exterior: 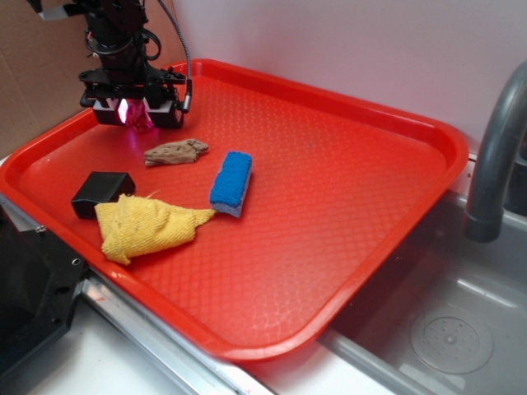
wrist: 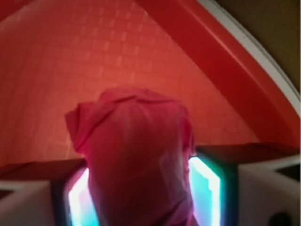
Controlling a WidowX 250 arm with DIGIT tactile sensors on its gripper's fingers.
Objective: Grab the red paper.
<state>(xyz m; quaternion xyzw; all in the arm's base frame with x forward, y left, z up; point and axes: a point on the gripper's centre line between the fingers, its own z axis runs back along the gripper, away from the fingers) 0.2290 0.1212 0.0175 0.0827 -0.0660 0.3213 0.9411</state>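
The red paper (exterior: 140, 118) is a small crumpled crimson ball at the far left corner of the red tray (exterior: 329, 164). My gripper (exterior: 137, 115) stands over that corner, shut on the paper, with the paper showing between the glowing pads. In the wrist view the paper (wrist: 136, 155) fills the space between the two lit pads (wrist: 207, 188) and presses against both, with the tray floor (wrist: 94, 56) behind it. I cannot tell whether the paper still touches the tray.
A crumpled brown scrap (exterior: 175, 152) lies just right of the gripper. A blue sponge (exterior: 232, 183), a yellow cloth (exterior: 146, 226) and a black block (exterior: 100, 193) lie nearer the front. A grey faucet (exterior: 494, 148) and sink (exterior: 445, 329) are at the right.
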